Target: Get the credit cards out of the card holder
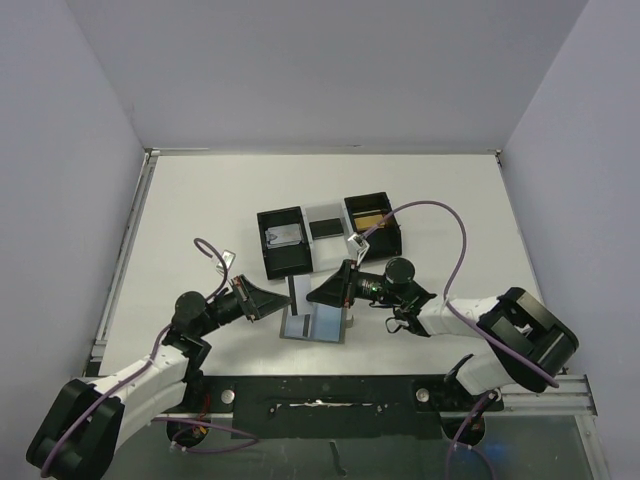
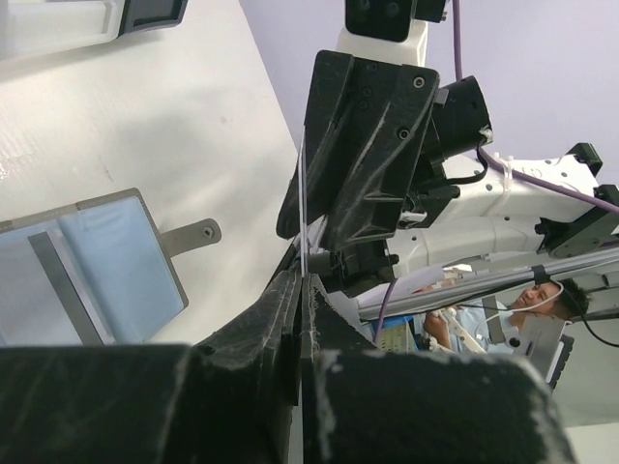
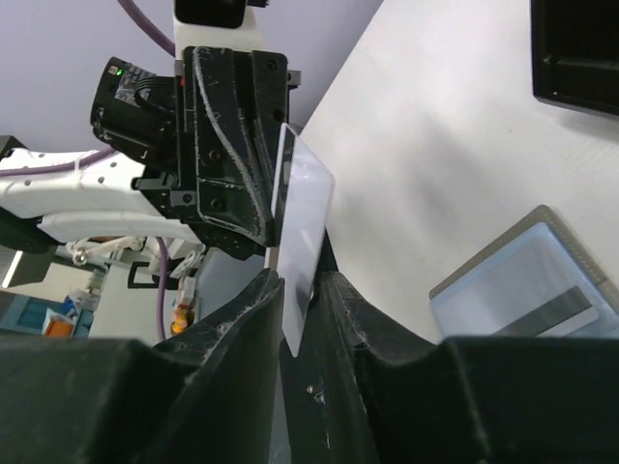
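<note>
1. At the left, the left gripper [image 1: 278,300] reaches in toward the middle of the white table [image 1: 200,210]. We see in its wrist view that its two black fingers [image 2: 261,329] are pressed together on the near edge of a credit card [image 3: 305,232], which shows there only as a thin pale line between them.
2. The credit card is held roughly flat in the air between the two grippers, above the table and clear of the card holder. In the right wrist view we see its pale face tilted, with the left gripper clamped on its far end.
3. The card holder [image 1: 315,325] lies open and flat on the table, just below and between the two grippers in the top view. Its two blue-grey panels face up and a dark strip crosses one of them. Its snap tab [image 2: 189,235] sticks out flat from one side.
4. Behind the card holder, farther from the arms, sits the three-compartment tray [image 1: 324,212], with black sections on both sides of a white middle one. We see a small item in each section but cannot tell what they are.
5. At the right, the right gripper [image 1: 312,296] points left, facing the left one. Its fingers [image 3: 251,309] stand close on either side of the credit card's near end with only a narrow gap. They are not yet pressing on it.
</note>
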Controlling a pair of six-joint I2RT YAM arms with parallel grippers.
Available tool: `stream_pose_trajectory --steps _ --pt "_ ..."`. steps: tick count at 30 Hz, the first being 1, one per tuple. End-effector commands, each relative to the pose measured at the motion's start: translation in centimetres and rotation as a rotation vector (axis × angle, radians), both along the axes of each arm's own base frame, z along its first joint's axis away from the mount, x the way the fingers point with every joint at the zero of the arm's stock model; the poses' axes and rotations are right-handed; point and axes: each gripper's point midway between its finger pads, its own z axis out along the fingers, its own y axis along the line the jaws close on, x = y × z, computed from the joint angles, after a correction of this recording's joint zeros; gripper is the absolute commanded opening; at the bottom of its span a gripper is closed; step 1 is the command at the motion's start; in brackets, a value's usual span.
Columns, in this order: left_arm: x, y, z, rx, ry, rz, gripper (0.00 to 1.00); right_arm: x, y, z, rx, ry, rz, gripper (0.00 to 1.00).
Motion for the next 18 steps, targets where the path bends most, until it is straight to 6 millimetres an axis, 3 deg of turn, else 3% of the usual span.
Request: stream_pose_trajectory --steps 1,4,9,13,18 --pt "0.0 -0.2 2.8 -0.058 -0.103 -0.021 0.00 -0.6 0.6 3.2 0.113 -0.065 0.054 0.28" --pt "-0.5 -0.2 3.0 -0.077 -0.107 -0.033 0.00 -0.2 1.0 3.0 0.096 -0.068 0.059 0.31" --pt "-0.6 0.0 2.7 -0.083 -0.094 -0.027 0.00 -0.1 1.3 4.0 0.110 -0.088 0.073 0.17" --pt "-0.3 0.0 2.3 -0.063 -0.077 -0.016 0.00 -0.5 1.0 4.0 0.118 -0.103 0.086 0.00" --pt "-0.3 -0.2 2.5 -0.048 -0.078 -0.027 0.00 -1.5 0.9 4.6 0.151 -0.102 0.136 0.00"
